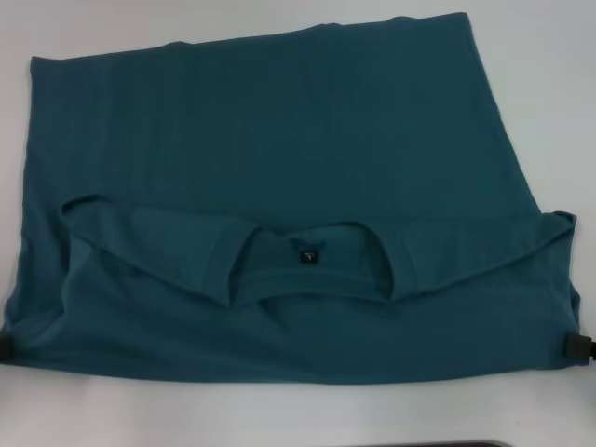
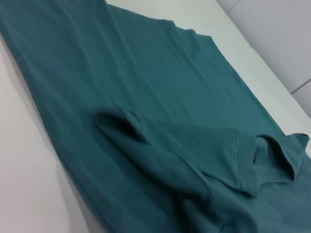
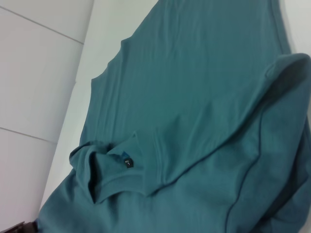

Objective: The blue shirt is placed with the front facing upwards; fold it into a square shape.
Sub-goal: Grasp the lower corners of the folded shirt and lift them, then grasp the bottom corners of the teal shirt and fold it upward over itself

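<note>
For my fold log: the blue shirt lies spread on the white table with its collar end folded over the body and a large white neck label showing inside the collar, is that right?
Not quite. The blue shirt does lie on the white table with its collar end folded over the body, but the neck label inside the collar is small and dark, not large and white. The head view shows it most plainly.

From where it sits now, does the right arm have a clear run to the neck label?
Probably yes. The right gripper sits at the blue shirt's near right edge, and the neck label lies exposed in the open collar; only flat cloth lies between.
</note>
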`<state>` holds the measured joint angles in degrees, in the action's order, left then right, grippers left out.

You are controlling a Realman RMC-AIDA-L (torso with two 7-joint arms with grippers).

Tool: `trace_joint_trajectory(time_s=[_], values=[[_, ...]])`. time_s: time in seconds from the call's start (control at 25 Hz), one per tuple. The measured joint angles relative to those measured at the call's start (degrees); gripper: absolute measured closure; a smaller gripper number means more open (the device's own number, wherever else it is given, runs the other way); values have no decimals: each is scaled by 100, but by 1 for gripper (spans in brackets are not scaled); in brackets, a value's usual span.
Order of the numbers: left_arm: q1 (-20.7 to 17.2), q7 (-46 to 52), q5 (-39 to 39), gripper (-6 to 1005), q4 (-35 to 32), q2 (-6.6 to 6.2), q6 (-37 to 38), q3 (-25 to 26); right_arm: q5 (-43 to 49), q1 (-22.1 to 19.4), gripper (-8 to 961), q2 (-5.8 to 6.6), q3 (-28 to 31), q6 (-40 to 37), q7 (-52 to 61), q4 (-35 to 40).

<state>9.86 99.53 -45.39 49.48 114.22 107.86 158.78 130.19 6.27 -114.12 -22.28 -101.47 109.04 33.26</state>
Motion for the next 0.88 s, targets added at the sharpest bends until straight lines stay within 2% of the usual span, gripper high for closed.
trace_joint_trajectory(time_s=[0.56,0.88], values=[[-167,-143,233,997,-9,-32,145,42,-3,-361,801,6,193,-274,-197,5],[-246,-225,260,997,-79,-33,133,39,-3,-367,797,5,233,-303,-234,5]])
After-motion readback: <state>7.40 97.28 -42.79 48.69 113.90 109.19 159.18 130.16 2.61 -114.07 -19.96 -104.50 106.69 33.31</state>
